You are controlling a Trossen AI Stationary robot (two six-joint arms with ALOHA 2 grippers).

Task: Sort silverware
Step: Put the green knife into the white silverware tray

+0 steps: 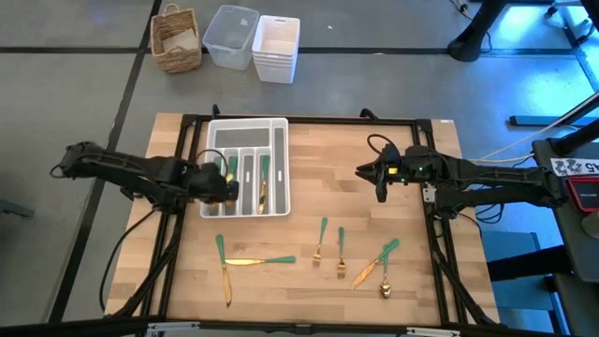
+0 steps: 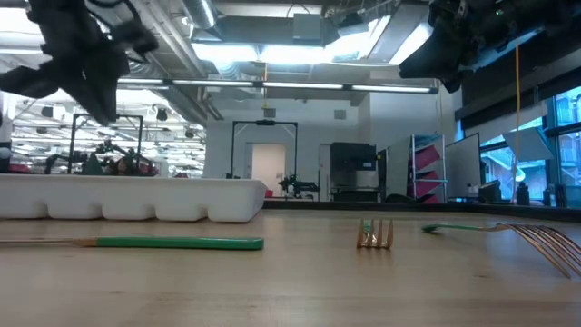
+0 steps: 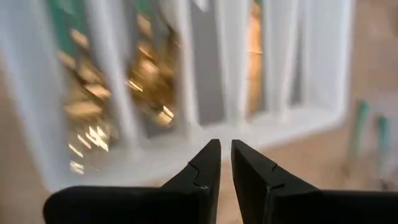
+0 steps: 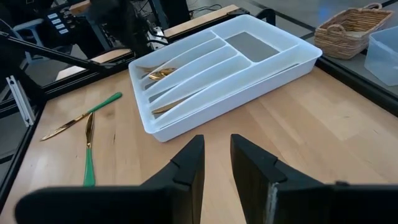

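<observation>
Left pincer point(image 1: 227, 186): you have it passing over the near left corner of the white compartmented plastic tray point(image 1: 281, 164); fingers nearly closed, a thin gap between them, holding nothing; likely on its way to the knives in front of the tray.
Right pincer point(image 1: 367, 172): waits above bare tabletop point(image 1: 328, 168) right of the tray; slightly parted, empty.
Gold-headed, green-handled silverware point(image 1: 340, 251): some already lies in the tray's slots; the rest is scattered near the front edge, two knives left, forks and a spoon right.
Obstacles: the crossed knives point(image 1: 245, 261) and the overlapping right-hand pieces may hinder your clean picks.
Beyond the tabletop: a wicker basket point(image 1: 177, 39) and clear plastic bins point(image 1: 230, 36); well apart.
</observation>
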